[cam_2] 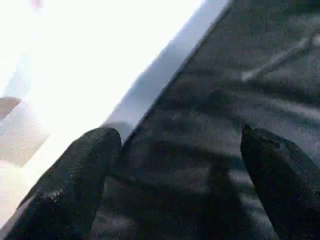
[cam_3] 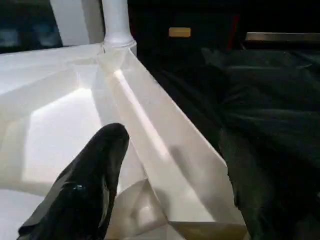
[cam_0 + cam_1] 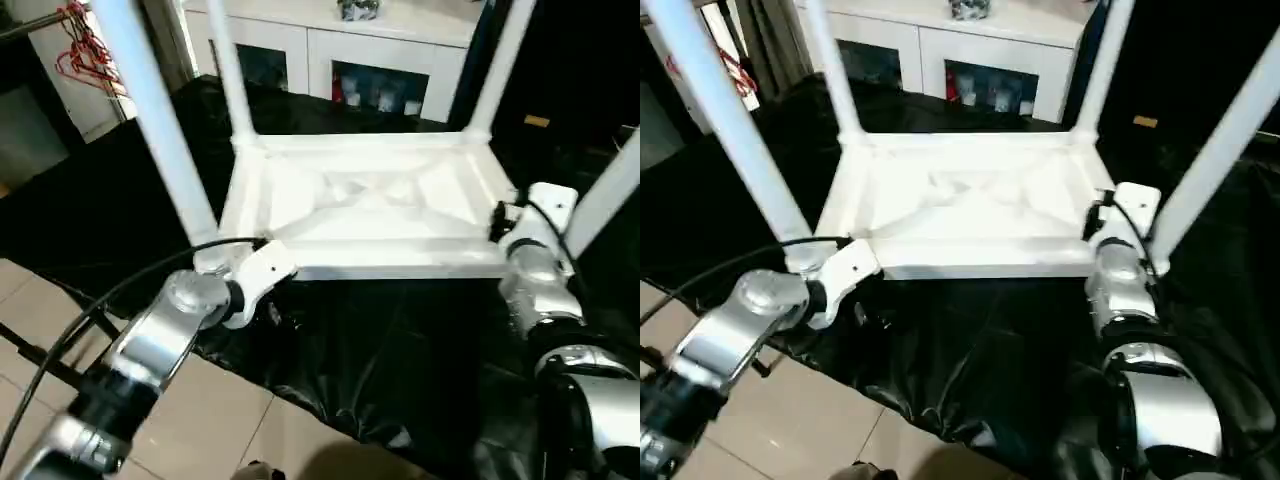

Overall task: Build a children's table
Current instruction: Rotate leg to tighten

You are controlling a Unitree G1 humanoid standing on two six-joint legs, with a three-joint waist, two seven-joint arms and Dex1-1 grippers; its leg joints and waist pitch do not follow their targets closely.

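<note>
Table (image 3: 370,205) upside down, four legs (image 3: 160,120) socketed; only flipping upright seems left. Left pincer (image 1: 180,175) open, empty. Right pincer (image 2: 172,180) open, straddling the rim.

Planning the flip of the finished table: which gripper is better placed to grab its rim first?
Probably right: the right gripper already has its open jaws astride the table rim's near corner. The left gripper is beside the rim, over black sheet.
</note>
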